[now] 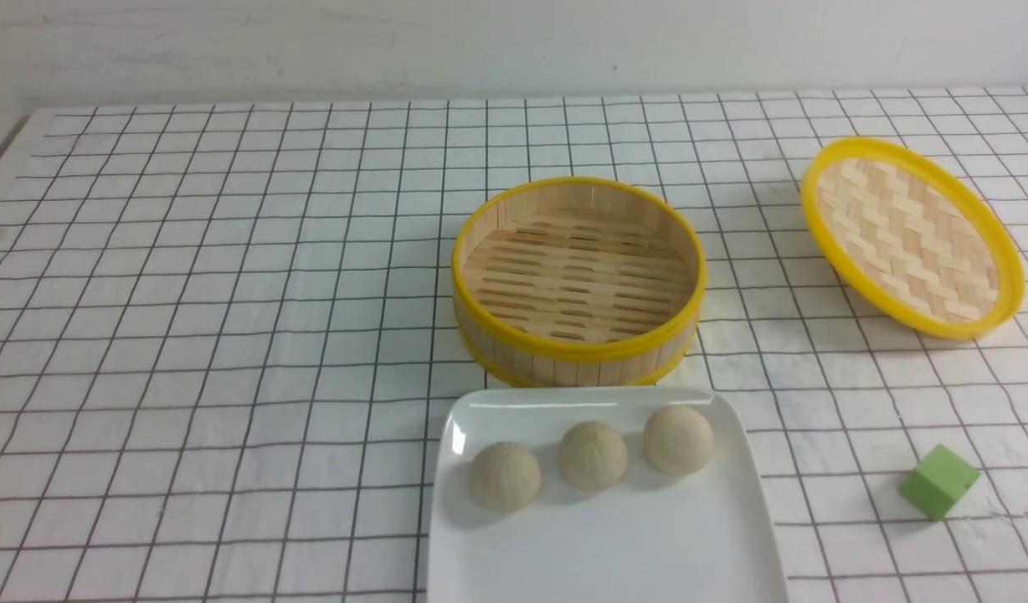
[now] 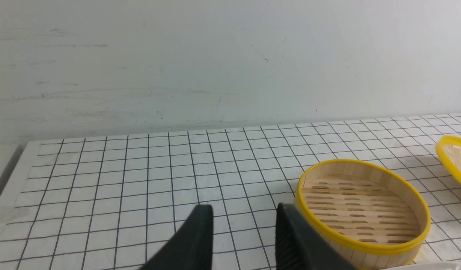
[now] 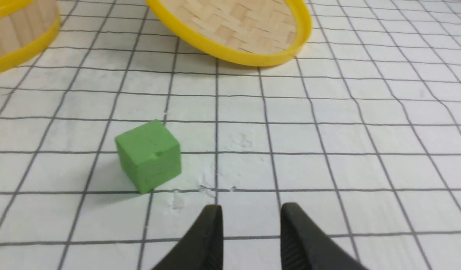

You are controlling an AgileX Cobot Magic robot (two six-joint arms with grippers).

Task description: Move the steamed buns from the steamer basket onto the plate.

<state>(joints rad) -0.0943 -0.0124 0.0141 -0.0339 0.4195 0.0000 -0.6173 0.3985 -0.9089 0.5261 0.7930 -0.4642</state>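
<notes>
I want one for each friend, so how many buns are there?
3, all in a row on the white plate: left bun, middle bun, right bun. The steamer basket holds none; nothing seems hidden.

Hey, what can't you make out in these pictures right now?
Front view: plate, near edge cut off by frame bottom.
Left wrist view: lid, mostly cut off by frame edge.
Right wrist view: basket, mostly cut off by frame edge.
</notes>
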